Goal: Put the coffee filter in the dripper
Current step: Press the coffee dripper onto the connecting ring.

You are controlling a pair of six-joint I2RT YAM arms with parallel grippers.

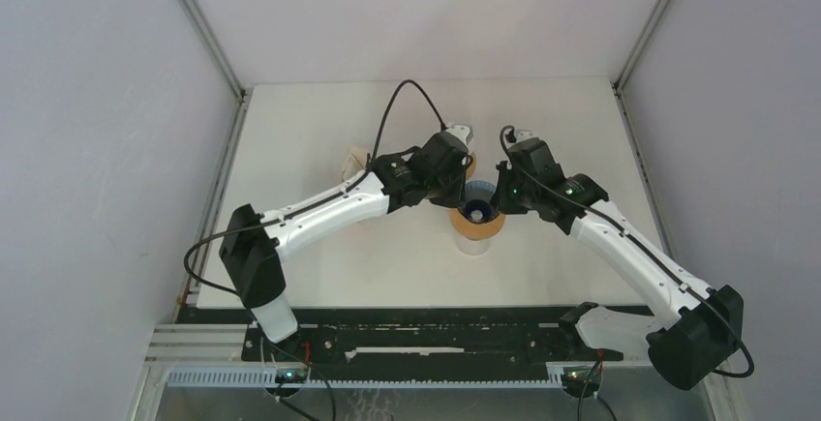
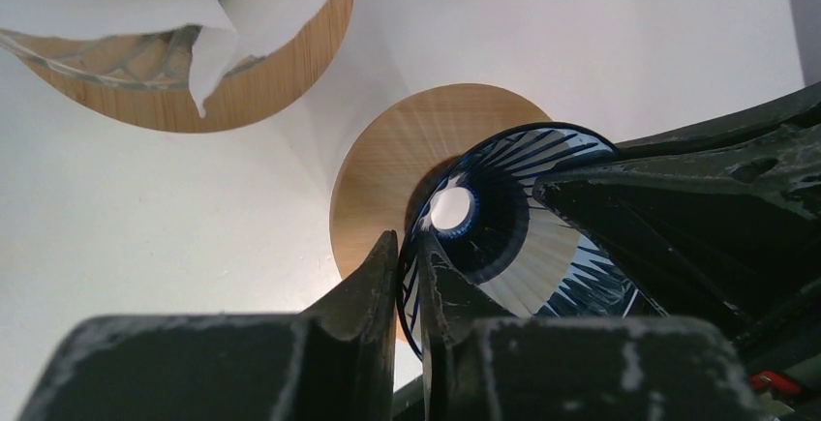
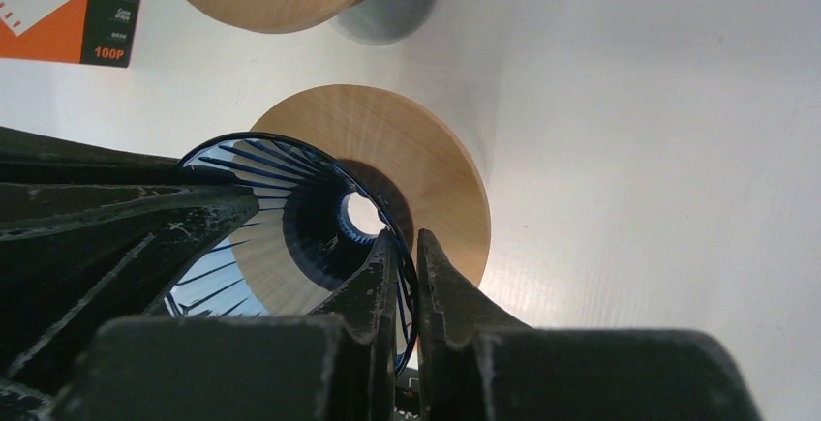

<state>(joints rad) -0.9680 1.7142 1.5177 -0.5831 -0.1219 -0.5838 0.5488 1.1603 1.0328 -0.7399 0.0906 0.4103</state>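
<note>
Crowding the middle of the tabletop (image 1: 319,116), both arms meet from either side over the blue ribbed dripper (image 1: 476,211), which sits on a round wooden base (image 2: 382,179) well clear of every edge. Bare white surface runs along the far edge and out to the right edge. The near strip towards the arm bases is open too. White walls with metal corner rails close in the left, far and right sides.

The right pincer (image 3: 406,239) pinches the dripper's rim, one finger inside the cone and one outside. The left pincer (image 2: 410,242) straddles the opposite rim with a slim gap between its fingers. I cannot tell whether it presses the rim.

Inside the empty cone a pale, finely lined wedge, the wooden base seen through the clear wall (image 2: 537,261), shows beside the bottom hole.

Just beyond the dripper stands a second wooden disc (image 2: 271,82) carrying clear glass and a fold of white paper (image 2: 208,48). An orange-and-black filter pack (image 3: 73,5) lies near it. Each arm's body fills the other wrist camera's side of the cone, and the left arm's black cable (image 1: 407,87) loops above the tabletop behind them.
</note>
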